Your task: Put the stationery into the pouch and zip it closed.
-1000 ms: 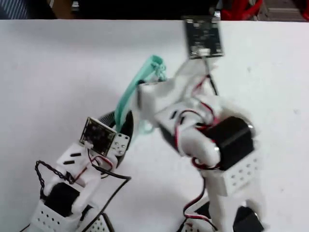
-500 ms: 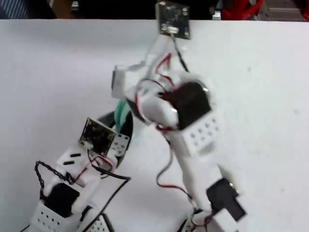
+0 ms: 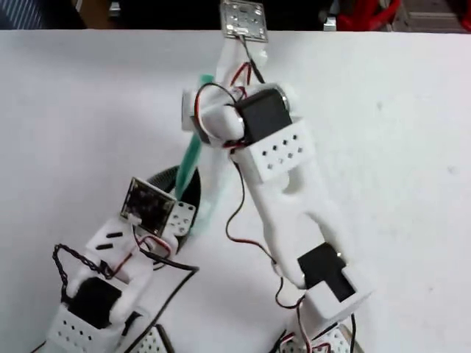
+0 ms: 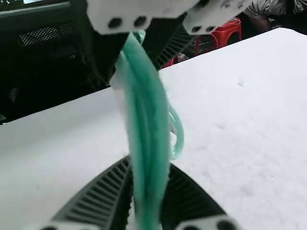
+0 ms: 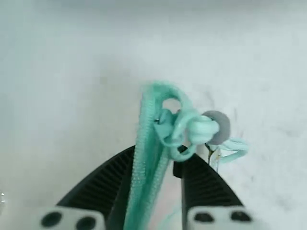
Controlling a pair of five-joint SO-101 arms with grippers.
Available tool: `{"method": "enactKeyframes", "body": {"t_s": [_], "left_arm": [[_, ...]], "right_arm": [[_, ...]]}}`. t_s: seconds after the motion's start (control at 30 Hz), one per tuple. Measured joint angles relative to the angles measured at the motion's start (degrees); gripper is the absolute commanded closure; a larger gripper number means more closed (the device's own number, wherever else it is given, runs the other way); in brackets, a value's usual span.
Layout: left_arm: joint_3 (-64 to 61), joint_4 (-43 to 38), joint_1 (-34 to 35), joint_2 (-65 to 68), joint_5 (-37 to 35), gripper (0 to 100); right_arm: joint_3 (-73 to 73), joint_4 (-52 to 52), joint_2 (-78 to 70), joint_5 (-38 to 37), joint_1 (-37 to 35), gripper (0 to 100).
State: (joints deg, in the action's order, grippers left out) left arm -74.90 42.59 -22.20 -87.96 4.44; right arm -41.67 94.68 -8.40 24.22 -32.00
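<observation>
The teal pouch point(image 3: 193, 151) stands on edge on the white table point(image 3: 88, 110), stretched between both arms. My left gripper point(image 3: 185, 193) is shut on its near end; in the left wrist view the pouch point(image 4: 146, 139) rises from between the black fingers point(image 4: 103, 199). At the far end, under its wrist, my right gripper point(image 3: 200, 110) is shut on the pouch point(image 5: 148, 163). The zip pull point(image 5: 168, 120), with a teal cord and a grey bead point(image 5: 217, 127), lies just past the right fingertips point(image 5: 199, 179). No stationery is visible.
The table's far edge point(image 3: 110, 31) runs close behind the right arm's wrist camera point(image 3: 243, 18), with dark room beyond. A red stool point(image 4: 225, 31) stands off the table. Black and red cables point(image 3: 158, 257) trail by the arm bases. Open table lies left and right.
The right arm has swung left and stretched out towards the far edge, its wrist now over the pouch's far end. The left arm has kept still on the near end.
</observation>
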Motion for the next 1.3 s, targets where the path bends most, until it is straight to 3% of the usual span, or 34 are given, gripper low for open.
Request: {"method": "enactKeyframes", "body": {"t_s": [0.07, 0.23, 0.4, 0.53, 0.67, 0.87, 1.07, 1.3], "left_arm": [[0.62, 0.79, 0.00, 0.00, 0.00, 78], [5.36, 13.01, 3.08, -2.73, -0.62, 78], [11.96, 22.33, 12.84, -14.24, -0.53, 78], [11.60, 21.80, 17.23, -16.62, -0.53, 78], [5.45, 15.82, 18.02, -16.62, -0.97, 78], [-0.35, 10.02, 18.29, -16.18, -5.63, 78], [-0.35, 9.41, 18.29, -16.53, -5.98, 78], [-0.88, 9.41, 18.29, -16.53, -5.98, 78]], "right_arm": [[0.09, 0.53, 0.97, -1.14, 0.53, 98.1], [0.09, 0.62, 3.96, -2.11, 4.40, 98.1], [5.19, 1.05, 4.75, -7.56, 11.78, 98.1], [10.46, 0.00, 4.92, -17.85, 19.34, 98.1], [16.53, -5.63, 2.81, -27.60, 26.11, 98.1], [26.46, -14.42, -7.47, -38.68, 30.77, 98.1], [29.63, -16.97, -18.64, -41.23, 30.68, 98.1], [29.19, -16.97, -22.86, -38.95, 27.16, 98.1]]}}
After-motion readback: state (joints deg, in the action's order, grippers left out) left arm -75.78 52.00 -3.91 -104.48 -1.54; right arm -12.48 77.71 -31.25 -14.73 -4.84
